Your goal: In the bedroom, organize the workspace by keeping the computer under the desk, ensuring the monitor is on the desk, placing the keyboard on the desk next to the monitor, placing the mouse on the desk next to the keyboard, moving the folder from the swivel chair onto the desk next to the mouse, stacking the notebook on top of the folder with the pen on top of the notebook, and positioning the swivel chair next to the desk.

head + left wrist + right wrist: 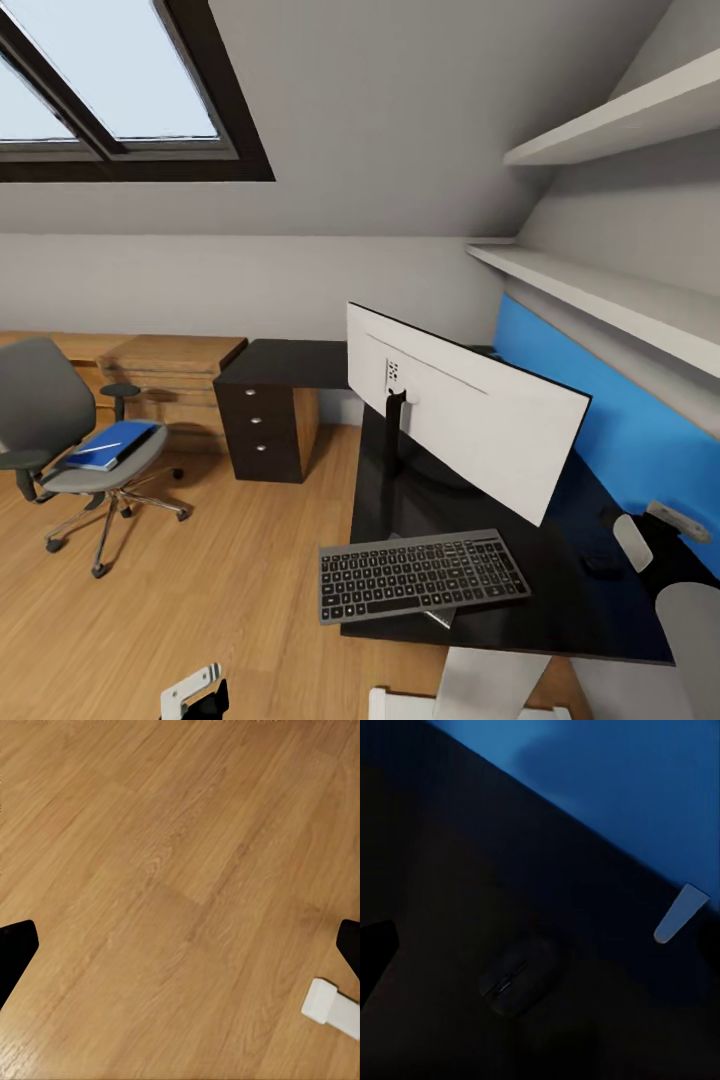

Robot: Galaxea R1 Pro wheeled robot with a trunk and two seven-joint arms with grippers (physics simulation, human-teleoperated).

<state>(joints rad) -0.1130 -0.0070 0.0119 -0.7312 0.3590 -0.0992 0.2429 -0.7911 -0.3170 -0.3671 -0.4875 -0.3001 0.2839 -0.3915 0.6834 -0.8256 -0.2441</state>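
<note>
Step in hand: mouse (521,975) pick-up. Right end effector (540,937) is hovering wide over it on the desk (560,610) (keyboard (420,575) lying well apart); next move calls for descending, gripping.

Grey keyboard (423,576) overhangs the black desk's (470,620) left edge, perhaps tilted.

Daylight from the skylight (110,80) lights the head view evenly; the desk (560,590) top shines glossy. The left wrist view is bright and slightly soft, the right wrist view very dim, details murky.
</note>
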